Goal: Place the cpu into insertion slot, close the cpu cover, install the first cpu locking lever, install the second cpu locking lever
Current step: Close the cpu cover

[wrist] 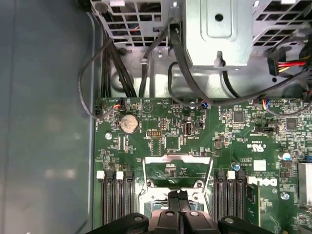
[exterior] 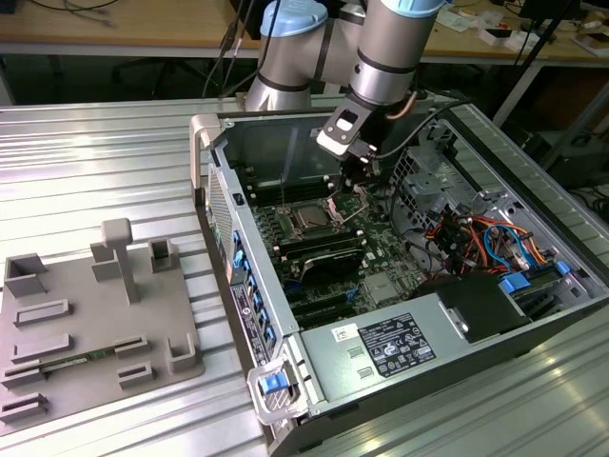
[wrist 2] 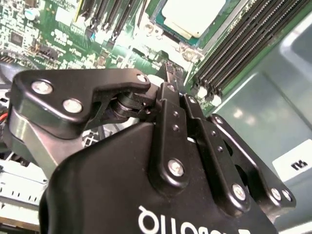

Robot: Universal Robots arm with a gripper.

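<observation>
Beyond the claw (wrist 2: 170,73), the second wrist view shows the cpu (wrist 2: 195,17) seated.

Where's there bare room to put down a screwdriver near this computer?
Bare ribbed table lies beyond the grey tray and, on the exterior view's right, in front of the computer case. Inside the case is crowded: gripper, board, cables.

Grey fixture tray (exterior: 88,322) beside open computer case (exterior: 221,205).
</observation>
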